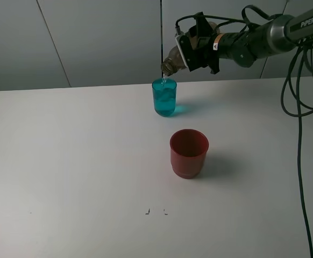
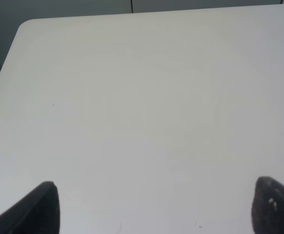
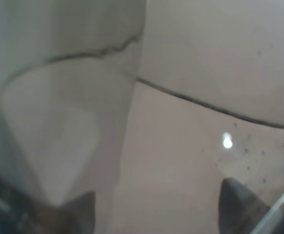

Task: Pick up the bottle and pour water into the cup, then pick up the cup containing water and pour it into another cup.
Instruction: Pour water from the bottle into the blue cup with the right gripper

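Pour one underway: right pincer pinching bottle tipped over teal cup, looks part full. Red cup pour not done. Left pincer spread.

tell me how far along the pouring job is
Done: the bottle is picked up, held tilted in the right jaws over the teal cup. In hand: the first pour, water seemingly running into that cup. Left: lift the teal cup and pour it into the red cup, which stands apart, untouched.
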Tool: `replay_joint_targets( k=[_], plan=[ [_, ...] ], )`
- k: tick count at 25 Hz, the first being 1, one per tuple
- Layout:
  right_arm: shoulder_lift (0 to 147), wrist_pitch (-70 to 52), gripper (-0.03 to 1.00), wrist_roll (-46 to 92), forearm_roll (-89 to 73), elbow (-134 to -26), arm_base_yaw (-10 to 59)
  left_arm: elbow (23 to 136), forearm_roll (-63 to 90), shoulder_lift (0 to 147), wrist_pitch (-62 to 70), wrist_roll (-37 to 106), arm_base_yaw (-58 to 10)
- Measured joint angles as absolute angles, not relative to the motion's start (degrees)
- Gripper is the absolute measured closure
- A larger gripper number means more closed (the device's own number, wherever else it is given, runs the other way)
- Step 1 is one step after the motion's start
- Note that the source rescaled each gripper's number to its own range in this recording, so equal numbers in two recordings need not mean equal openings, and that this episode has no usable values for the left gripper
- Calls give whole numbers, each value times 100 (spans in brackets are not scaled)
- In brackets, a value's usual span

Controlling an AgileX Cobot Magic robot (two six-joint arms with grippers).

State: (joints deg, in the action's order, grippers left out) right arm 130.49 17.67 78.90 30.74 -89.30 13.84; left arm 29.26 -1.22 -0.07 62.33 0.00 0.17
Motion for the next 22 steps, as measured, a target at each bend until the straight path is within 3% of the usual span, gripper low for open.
replay_joint_targets(
  k=[22],
  plan=[
    [13049, 1808, 97, 7950, 3074, -9048, 1384, 2926, -122, -7, 6233, 0, 17]
  ],
)
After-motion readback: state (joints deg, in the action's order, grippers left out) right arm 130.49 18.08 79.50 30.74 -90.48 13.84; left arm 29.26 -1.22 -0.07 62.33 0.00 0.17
